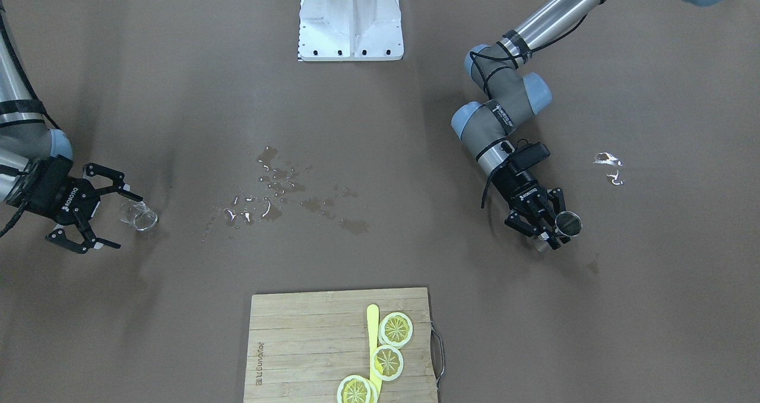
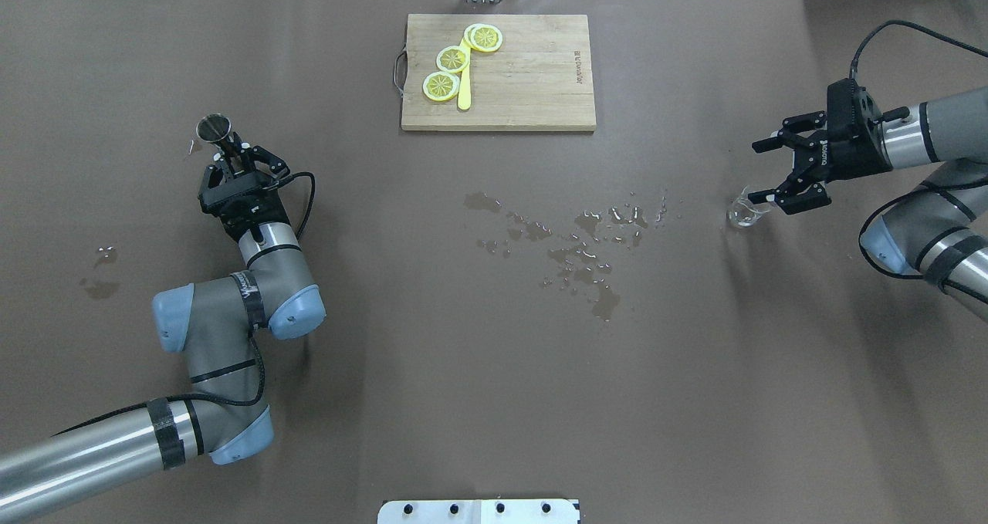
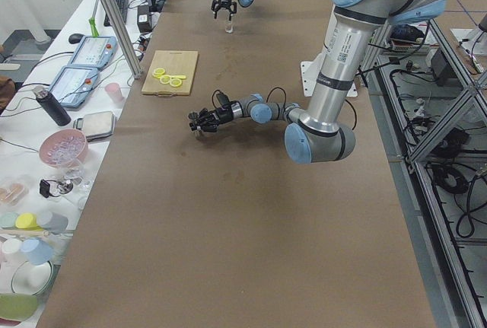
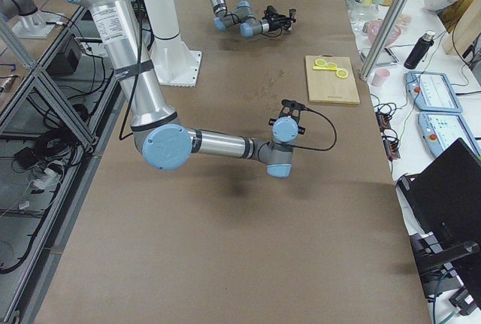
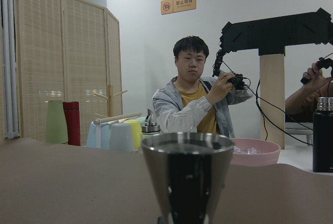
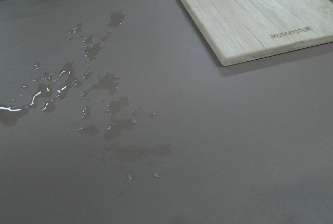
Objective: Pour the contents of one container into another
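Note:
A small steel cup stands upright at the tip of my left gripper, which is shut on its lower part; the front view shows the cup in the same gripper. In the left wrist view the cup fills the lower middle, its rim level. A clear glass stands on the table at the far right. My right gripper is open just beside it, holding nothing. From the front the glass sits right at the spread fingertips of that gripper.
Spilled water lies scattered over the middle of the table. A wooden cutting board with lemon slices and a yellow knife sits at the far edge. Small wet spots lie left of my left arm. The robot's white base is at the near edge.

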Available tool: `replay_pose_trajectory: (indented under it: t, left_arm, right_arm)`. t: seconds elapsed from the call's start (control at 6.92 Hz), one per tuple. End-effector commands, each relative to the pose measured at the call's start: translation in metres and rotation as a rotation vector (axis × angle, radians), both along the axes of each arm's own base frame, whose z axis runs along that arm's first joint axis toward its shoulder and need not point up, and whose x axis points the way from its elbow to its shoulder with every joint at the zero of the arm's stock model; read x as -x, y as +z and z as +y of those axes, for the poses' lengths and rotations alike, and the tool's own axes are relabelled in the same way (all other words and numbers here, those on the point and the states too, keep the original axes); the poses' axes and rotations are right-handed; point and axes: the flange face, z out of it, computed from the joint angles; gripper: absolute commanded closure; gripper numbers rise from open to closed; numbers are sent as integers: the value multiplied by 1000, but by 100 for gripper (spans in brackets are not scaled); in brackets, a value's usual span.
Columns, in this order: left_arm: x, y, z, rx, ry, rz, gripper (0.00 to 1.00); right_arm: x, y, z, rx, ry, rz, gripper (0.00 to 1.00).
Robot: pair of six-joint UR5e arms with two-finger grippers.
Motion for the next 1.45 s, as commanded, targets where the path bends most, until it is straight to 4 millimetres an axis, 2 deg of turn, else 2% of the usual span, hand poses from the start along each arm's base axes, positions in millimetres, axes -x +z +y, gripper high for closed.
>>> replay_pose_trajectory:
  t: [0.0, 0.14, 0.29, 0.43, 0.58, 0.72, 0.87, 1.01, 1.16, 1.3]
  left_arm:
    - [-5, 1, 1, 2, 4, -4, 95]
    - [-9, 1, 5, 1, 11, -6, 87]
    - [-9, 2, 5, 3, 12, -7, 87]
    - [-9, 0, 5, 2, 12, -4, 71]
    - [-9, 0, 5, 1, 12, -6, 56]
    - [-9, -1, 5, -2, 12, -4, 49]
    - [-10, 0, 5, -4, 12, -10, 1]
    - [-9, 0, 5, -15, 8, -13, 2]
    - [-9, -1, 5, -15, 9, -15, 1]
    - [-8, -3, 6, -18, 10, -11, 1]
  right_arm:
    - [-18, -27, -15, 37, -13, -30, 1]
    - [-29, -53, -27, 60, -45, -29, 1]
    - [-46, -79, -44, 97, -53, -19, 1]
    - [-61, -99, -58, 137, -48, -8, 1]
    - [-75, -129, -76, 181, -34, 2, 1]
    - [-77, -157, -87, 202, -33, 8, 1]
    - [-81, -169, -93, 261, -25, 32, 6]
    - [-104, -171, -103, 351, 10, 56, 0]
    - [-132, -169, -113, 418, 57, 69, 0]
    - [-145, -156, -122, 526, 86, 97, 0]
